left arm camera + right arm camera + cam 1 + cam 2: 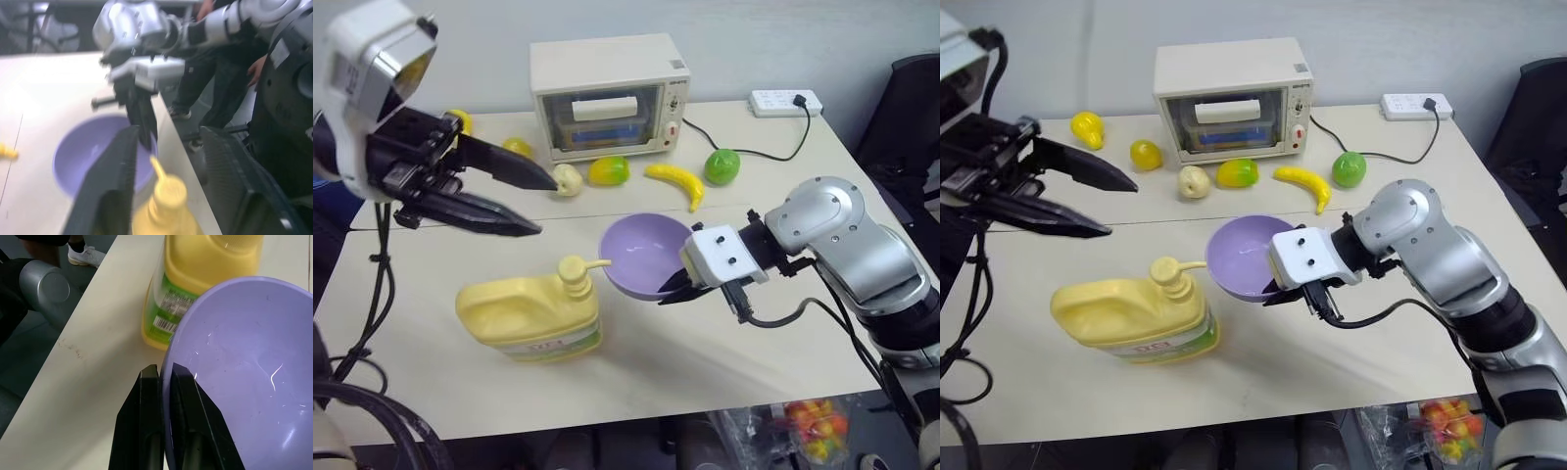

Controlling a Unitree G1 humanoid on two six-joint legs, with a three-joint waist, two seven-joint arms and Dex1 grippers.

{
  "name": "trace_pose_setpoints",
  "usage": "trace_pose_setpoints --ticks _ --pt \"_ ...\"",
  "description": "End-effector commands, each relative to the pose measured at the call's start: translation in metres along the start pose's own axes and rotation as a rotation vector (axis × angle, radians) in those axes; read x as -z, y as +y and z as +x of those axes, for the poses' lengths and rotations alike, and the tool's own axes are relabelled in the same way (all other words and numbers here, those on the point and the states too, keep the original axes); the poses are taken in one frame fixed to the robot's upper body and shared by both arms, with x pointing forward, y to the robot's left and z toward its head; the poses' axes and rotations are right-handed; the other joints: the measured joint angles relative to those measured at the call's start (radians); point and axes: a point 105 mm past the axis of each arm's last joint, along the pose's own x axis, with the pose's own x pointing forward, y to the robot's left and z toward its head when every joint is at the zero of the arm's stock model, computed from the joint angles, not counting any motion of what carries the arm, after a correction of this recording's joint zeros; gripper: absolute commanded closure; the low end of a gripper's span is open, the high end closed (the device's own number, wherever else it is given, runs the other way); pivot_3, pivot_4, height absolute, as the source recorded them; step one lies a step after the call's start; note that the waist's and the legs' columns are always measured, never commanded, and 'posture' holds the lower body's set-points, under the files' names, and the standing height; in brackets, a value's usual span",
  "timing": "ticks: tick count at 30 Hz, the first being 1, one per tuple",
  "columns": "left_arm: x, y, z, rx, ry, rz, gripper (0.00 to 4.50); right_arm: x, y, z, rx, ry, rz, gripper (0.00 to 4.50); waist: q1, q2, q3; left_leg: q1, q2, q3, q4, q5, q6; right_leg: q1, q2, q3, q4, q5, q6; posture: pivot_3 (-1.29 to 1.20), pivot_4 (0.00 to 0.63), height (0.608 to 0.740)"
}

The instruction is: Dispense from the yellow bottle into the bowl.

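A pale counter (724, 362) carries the yellow bottle (530, 315), a squat jug standing upright near the front edge, its pump spout pointing toward the bowl (641, 253). The lavender bowl sits just beside the bottle, tilted, its near rim lifted toward the spout. The right gripper (677, 286) pinches that rim: its jaws are closed on the bowl's wall, one finger inside and one outside, as the right wrist view shows. The left gripper (546, 204) hangs in the air above and behind the bottle, well clear of the pump, its two black fingers spread apart and holding nothing.

The pumping appears to be over: the bowl is held under the spout, and the free arm is drawing back from the bottle. The next move probably calls for the right gripper to open and release the bowl, while the left one keeps away from the bottle.
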Motion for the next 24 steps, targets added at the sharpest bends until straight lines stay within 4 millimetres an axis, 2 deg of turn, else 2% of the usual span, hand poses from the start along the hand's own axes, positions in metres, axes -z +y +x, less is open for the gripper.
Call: trace_pose_setpoints --ticks 1,4,9,12,15,19,24 --pt "0.000 -0.026 -0.016 0.019 0.048 0.008 0.90 0.005 0.003 -0.010 0.085 0.005 0.004 4.50 0.000 0.000 0.000 0.000 0.000 0.000 0.000 0.000 0.000 0.000 0.000 0.000 0.000 0.000 0.000 0.00 0.150 0.740" --pt "0.021 -0.035 -0.031 -0.075 0.137 -0.053 0.06 0.032 0.007 -0.013 0.177 0.020 0.114 4.50 0.001 0.000 0.000 0.000 0.000 0.001 -0.001 0.000 0.000 0.000 0.000 0.001 -0.001 0.000 0.000 0.00 0.150 0.740" --pt "0.034 -0.042 -0.051 -0.225 0.165 -0.086 0.02 0.079 0.011 -0.017 0.331 0.074 0.229 4.50 0.001 -0.002 0.001 0.001 0.000 0.002 -0.001 0.000 0.000 0.000 0.000 0.001 -0.001 0.000 0.000 0.00 0.150 0.740" --pt "0.039 -0.047 -0.065 -0.332 0.153 -0.113 0.02 0.122 0.013 -0.022 0.441 0.178 0.259 4.50 0.001 -0.002 0.001 0.003 0.000 0.003 -0.001 0.000 0.000 0.001 0.000 0.002 0.000 0.000 0.000 0.00 0.150 0.740" --pt "0.041 -0.050 -0.067 -0.368 0.147 -0.111 0.02 0.146 0.013 -0.022 0.501 0.219 0.278 4.50 -0.001 -0.002 0.001 0.003 0.000 0.003 -0.002 0.000 0.000 0.001 0.000 0.002 -0.001 0.000 0.000 0.00 0.150 0.740" --pt "0.042 -0.052 -0.066 -0.377 0.147 -0.102 0.02 0.166 0.017 -0.015 0.519 0.246 0.280 4.50 -0.001 -0.002 0.001 0.003 0.000 0.004 -0.002 0.000 0.000 0.001 0.000 0.003 0.000 0.000 0.000 0.00 0.150 0.740" --pt "0.042 -0.051 -0.066 -0.385 0.144 -0.095 0.00 0.174 0.019 -0.014 0.535 0.238 0.302 2.99 -0.002 -0.002 0.001 0.003 0.000 0.004 -0.002 0.000 0.000 0.001 0.000 0.003 0.000 0.000 -0.001 0.00 0.150 0.740"
